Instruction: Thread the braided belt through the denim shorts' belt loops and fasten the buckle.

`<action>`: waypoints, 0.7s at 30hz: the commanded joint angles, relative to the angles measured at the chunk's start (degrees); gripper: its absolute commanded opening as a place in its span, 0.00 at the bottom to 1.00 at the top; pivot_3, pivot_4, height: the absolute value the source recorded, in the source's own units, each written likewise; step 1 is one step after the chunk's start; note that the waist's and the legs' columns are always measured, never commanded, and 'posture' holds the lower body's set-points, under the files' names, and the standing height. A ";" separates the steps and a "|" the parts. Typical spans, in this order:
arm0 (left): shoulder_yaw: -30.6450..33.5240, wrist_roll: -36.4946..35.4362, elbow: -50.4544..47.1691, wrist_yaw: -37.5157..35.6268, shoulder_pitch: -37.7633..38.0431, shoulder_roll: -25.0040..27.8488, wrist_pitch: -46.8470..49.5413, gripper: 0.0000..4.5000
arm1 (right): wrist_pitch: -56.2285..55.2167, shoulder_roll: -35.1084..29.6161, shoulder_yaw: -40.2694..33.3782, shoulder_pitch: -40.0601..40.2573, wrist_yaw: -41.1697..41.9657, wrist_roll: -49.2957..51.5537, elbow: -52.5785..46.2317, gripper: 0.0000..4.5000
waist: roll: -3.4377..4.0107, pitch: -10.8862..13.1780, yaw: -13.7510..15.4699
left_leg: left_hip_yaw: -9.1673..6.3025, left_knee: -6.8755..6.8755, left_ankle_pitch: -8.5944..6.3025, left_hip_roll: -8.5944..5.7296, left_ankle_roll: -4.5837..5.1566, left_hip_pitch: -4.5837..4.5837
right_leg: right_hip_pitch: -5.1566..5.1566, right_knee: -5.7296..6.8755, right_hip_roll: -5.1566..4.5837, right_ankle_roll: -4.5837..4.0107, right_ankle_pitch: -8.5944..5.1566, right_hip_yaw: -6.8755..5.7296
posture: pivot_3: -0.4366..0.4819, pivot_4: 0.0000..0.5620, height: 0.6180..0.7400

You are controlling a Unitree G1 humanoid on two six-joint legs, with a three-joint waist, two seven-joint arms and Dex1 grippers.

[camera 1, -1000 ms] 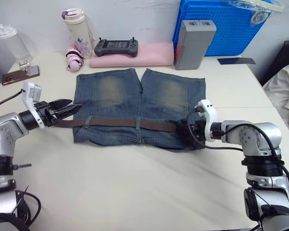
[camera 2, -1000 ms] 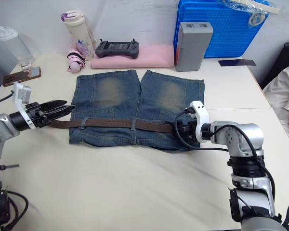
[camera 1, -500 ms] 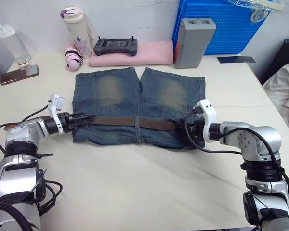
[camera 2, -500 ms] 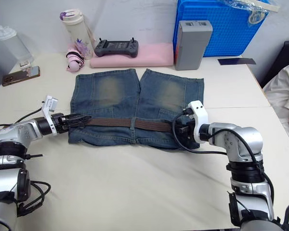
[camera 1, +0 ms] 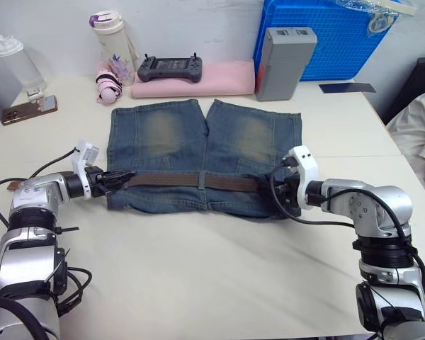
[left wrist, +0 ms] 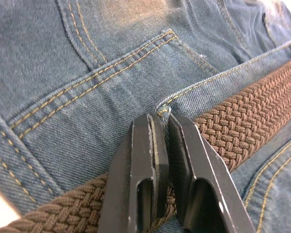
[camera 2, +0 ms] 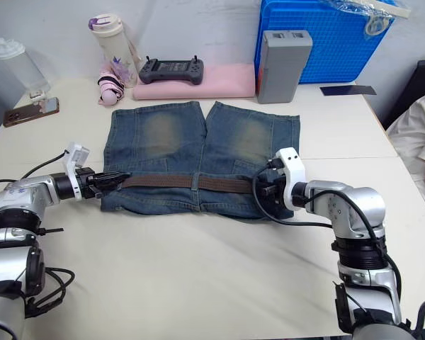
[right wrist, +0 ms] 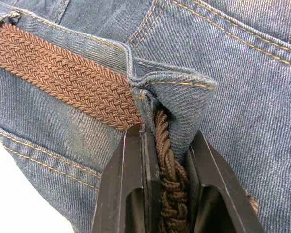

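The left gripper (camera 1: 119,177) has come down onto the shorts (camera 1: 198,152) and pinches a belt loop (the right gripper (right wrist: 165,160) clamps belt and waistband), so threading advances.

Coarse woven braided belt (right wrist: 63,73); faded, twill-textured denim shorts (camera 1: 198,142); smooth matt-black gripper fingers (left wrist: 140,170).

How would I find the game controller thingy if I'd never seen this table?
Look at the far edge of the table, left of the blue crate. A pink folded cloth lies there, and the dark grey controller sits on it, the only thing with two small antennas.
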 commanded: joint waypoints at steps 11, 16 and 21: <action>6.34 1.30 -3.74 15.82 -4.42 -2.70 -26.75 0.07 | -21.67 0.46 -6.16 -7.27 -3.83 -3.13 8.15 0.05 | -0.04 0.02 -0.03 | 0.16 0.39 0.00 -0.09 0.03 -0.63 | -0.87 0.67 -0.12 0.03 0.02 -0.04 | 0.48 0.27 0.87; 7.14 6.21 -24.31 21.66 14.09 -2.47 -49.36 0.07 | -25.14 -2.30 -6.38 6.19 3.45 3.14 -11.49 0.05 | -0.04 0.01 0.11 | 0.21 0.34 -0.02 -0.09 0.05 -0.96 | -1.32 0.78 -0.21 0.05 0.03 -0.04 | 0.48 0.27 0.87; 9.76 13.80 -40.65 27.12 32.92 -0.09 -62.75 0.07 | -24.00 -10.80 -6.44 23.69 9.21 5.40 -25.52 0.05 | -0.04 0.01 0.24 | 0.19 0.37 -0.12 -0.09 0.17 -1.00 | -1.23 0.63 -0.26 0.06 0.03 -0.11 | 0.48 0.27 0.87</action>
